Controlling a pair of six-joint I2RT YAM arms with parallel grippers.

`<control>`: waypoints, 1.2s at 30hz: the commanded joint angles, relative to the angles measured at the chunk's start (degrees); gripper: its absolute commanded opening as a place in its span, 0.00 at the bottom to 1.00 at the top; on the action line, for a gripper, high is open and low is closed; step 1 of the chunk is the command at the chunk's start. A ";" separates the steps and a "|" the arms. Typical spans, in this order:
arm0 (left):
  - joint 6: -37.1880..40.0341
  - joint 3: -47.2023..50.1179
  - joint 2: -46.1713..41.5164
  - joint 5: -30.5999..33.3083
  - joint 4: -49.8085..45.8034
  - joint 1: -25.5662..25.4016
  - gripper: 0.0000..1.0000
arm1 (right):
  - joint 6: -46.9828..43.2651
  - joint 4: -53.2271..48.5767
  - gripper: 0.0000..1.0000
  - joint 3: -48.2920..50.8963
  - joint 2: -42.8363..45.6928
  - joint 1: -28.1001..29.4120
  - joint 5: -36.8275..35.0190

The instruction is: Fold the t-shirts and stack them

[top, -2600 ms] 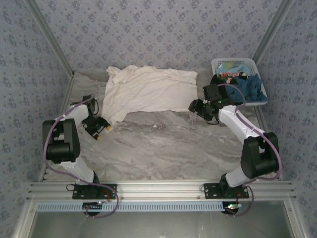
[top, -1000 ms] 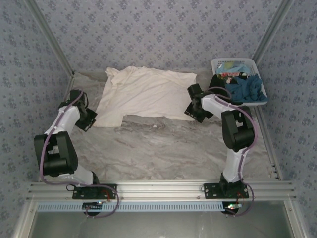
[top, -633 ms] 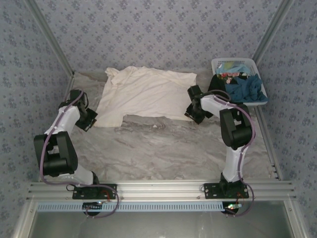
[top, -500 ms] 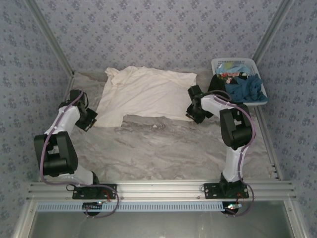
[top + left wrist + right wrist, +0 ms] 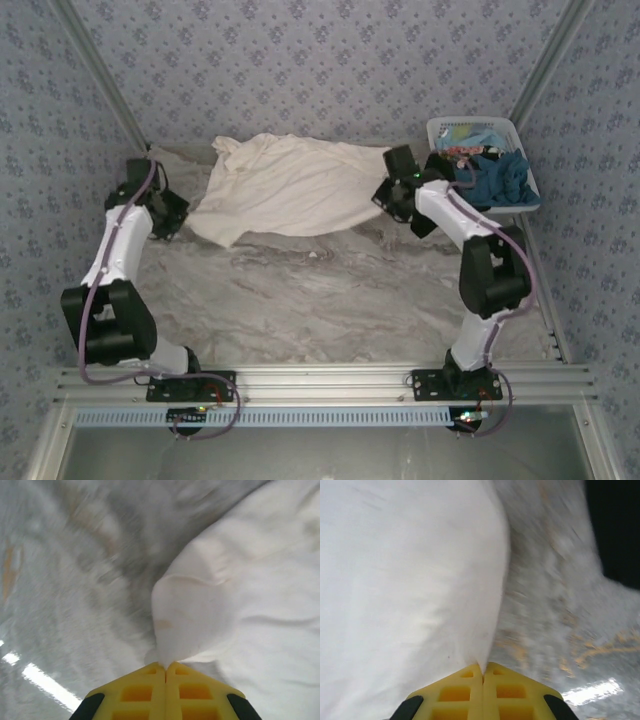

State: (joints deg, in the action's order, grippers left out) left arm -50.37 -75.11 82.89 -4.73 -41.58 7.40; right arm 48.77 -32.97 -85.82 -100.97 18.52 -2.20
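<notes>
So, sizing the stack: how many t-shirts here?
3: off-white cloth t-shirt on the table; teal-blue t-shirt in the white plastic basket, black t-shirt at its left edge; others possibly hidden.

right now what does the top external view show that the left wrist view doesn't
Top external adds the full spread of the off-white t-shirt, the right gripper at its right edge, and the white basket at the far right, holding a teal-blue shirt and a black shirt. Left wrist adds the close detail: the left gripper with its yellow fingers pressed together on a pinched fold of the cloth. Both share the off-white t-shirt, the left gripper and the marbled table.
</notes>
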 commanded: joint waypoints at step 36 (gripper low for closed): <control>2.57 -88.83 24.35 -9.13 -6.31 4.09 0.00 | -2.50 18.56 0.00 -19.30 14.06 -7.61 20.04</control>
State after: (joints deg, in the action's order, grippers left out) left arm -48.25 -155.11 107.66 -10.24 -46.76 9.56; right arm 44.31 -18.59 -99.04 -86.85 11.73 15.70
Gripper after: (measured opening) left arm 0.061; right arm 0.060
